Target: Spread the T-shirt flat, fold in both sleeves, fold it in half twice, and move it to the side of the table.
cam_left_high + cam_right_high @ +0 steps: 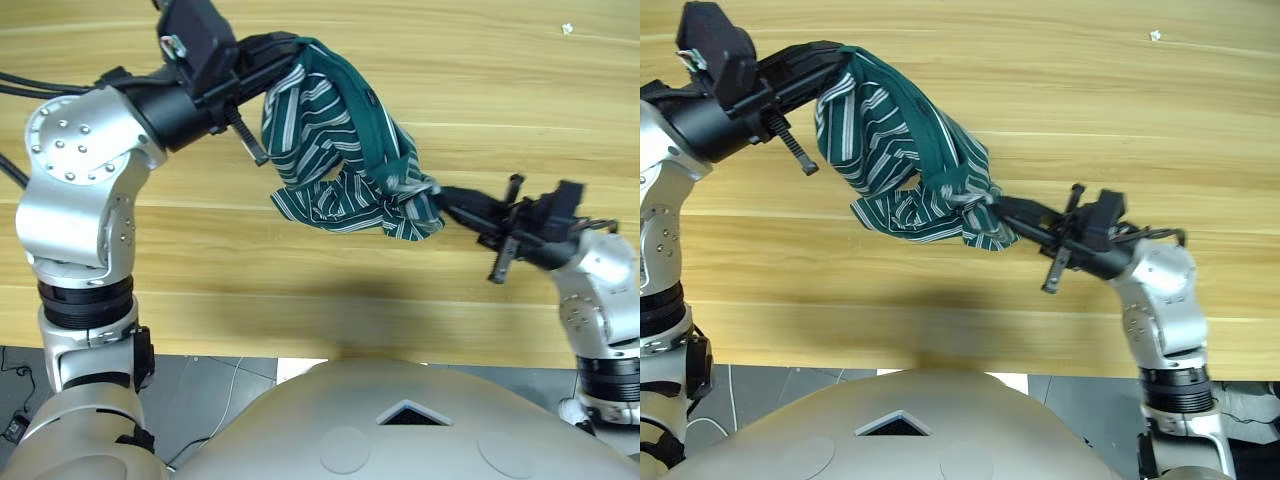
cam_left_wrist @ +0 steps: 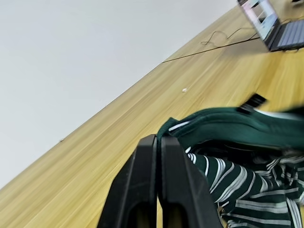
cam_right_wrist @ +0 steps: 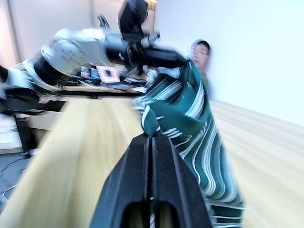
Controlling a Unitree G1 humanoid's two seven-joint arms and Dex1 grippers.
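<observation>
Wooden desk (image 1: 420,300) below; I see one striped green T-shirt (image 1: 335,150) bunched in mid-air above it — two pincers clamp it, left pincer (image 1: 290,45) pinching the top, right pincer (image 1: 442,194) the bottom.

We cannot tell sleeves from collar on the T-shirt (image 1: 340,150): it hangs bunched, its folds covering one another. Its upper end drapes over the fingers (image 2: 137,190) of the left gripper (image 1: 293,47) and its lower knot over those of the right gripper (image 1: 441,193), hiding how much cloth each pinches. Well apart from the T-shirt, a white speck (image 1: 567,29) on the desk (image 1: 300,300) is too small to name, and a laptop (image 2: 278,26) is cut off by the picture's edge.
</observation>
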